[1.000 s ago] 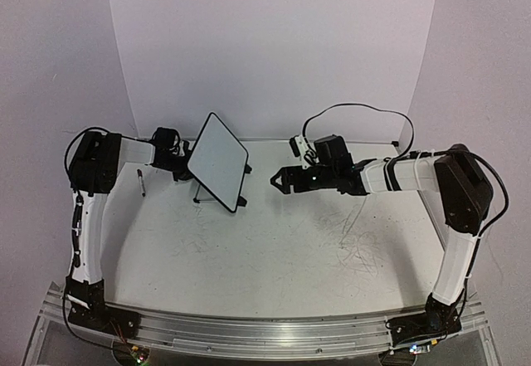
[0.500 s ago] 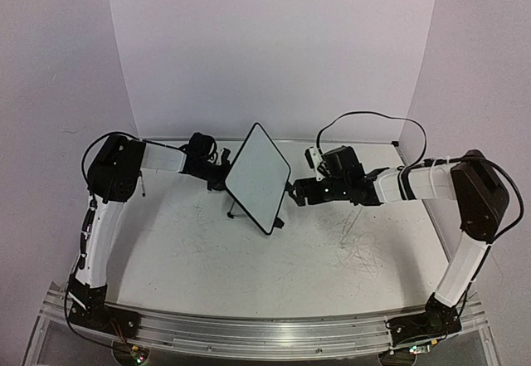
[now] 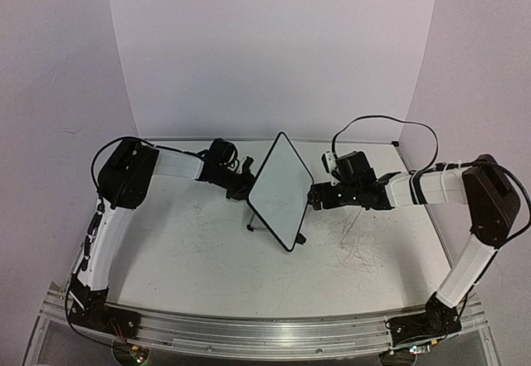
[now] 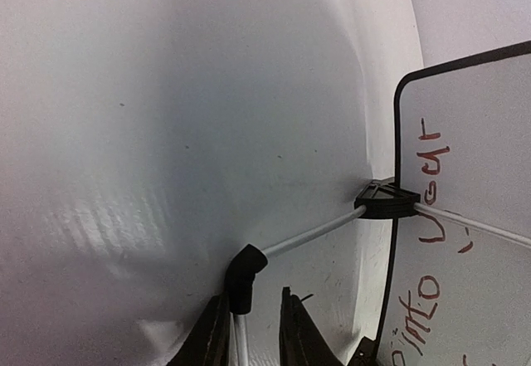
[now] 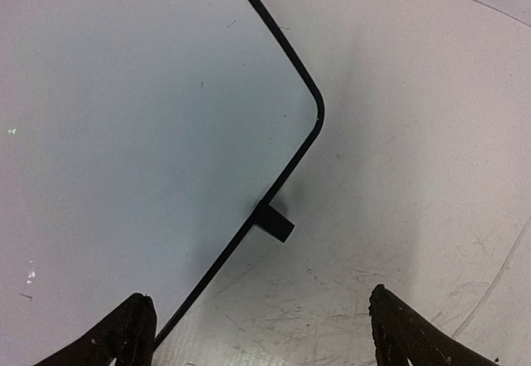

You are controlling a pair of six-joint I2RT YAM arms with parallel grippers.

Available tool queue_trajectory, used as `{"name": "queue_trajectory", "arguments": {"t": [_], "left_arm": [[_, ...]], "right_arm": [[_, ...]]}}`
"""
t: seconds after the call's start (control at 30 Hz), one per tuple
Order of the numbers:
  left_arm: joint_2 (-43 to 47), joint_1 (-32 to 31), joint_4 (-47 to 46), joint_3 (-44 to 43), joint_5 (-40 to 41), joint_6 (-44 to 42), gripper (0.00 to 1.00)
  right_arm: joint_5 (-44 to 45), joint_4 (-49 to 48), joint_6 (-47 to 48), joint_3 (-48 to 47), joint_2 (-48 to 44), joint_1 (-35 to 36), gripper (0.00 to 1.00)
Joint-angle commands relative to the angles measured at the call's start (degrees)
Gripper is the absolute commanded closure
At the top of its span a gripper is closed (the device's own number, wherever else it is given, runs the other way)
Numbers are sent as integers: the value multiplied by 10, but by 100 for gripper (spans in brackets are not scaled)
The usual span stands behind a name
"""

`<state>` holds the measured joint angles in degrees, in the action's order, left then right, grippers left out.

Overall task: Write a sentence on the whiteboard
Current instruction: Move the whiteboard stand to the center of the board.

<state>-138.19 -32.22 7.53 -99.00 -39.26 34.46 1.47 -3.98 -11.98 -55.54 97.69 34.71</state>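
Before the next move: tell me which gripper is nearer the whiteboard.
Left. The left gripper is shut on the wire stand of the whiteboard, at its left edge. The right gripper hangs open at the right edge; whether it touches cannot be told.

"Where was the whiteboard (image 3: 280, 190)?"
"Over the middle of the counter (image 3: 191, 250), tilted like a diamond, its face blank."
"And the arms?"
"The left tool (image 3: 246, 185) met its left edge; the right tool (image 3: 313, 196) sat just beside its right edge."
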Motion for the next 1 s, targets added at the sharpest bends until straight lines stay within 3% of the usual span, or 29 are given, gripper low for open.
{"name": "queue_trajectory", "arguments": {"t": [0.0, 0.13, 0.23, 0.4, 0.6, 0.97], "left_arm": [[34, -1, 21, -7, -5, -12, 73], [65, 15, 41, -10, 8, -20, 67], [78, 27, 54, -10, 13, -21, 65], [116, 42, 83, 12, 42, -39, 61], [181, 64, 107, 65, 84, -58, 55], [285, 69, 119, 182, 118, -55, 49]], "right_arm": [[-3, 6, 62, 3, -14, -10, 12], [2, 3, 130, -15, 19, -17, 16], [-63, 11, 179, -45, 50, -41, 23], [-125, 38, 239, -88, 67, -58, 26], [-111, 105, 348, -110, 101, -58, 36], [-137, 153, 387, -199, 186, -58, 50]]}}
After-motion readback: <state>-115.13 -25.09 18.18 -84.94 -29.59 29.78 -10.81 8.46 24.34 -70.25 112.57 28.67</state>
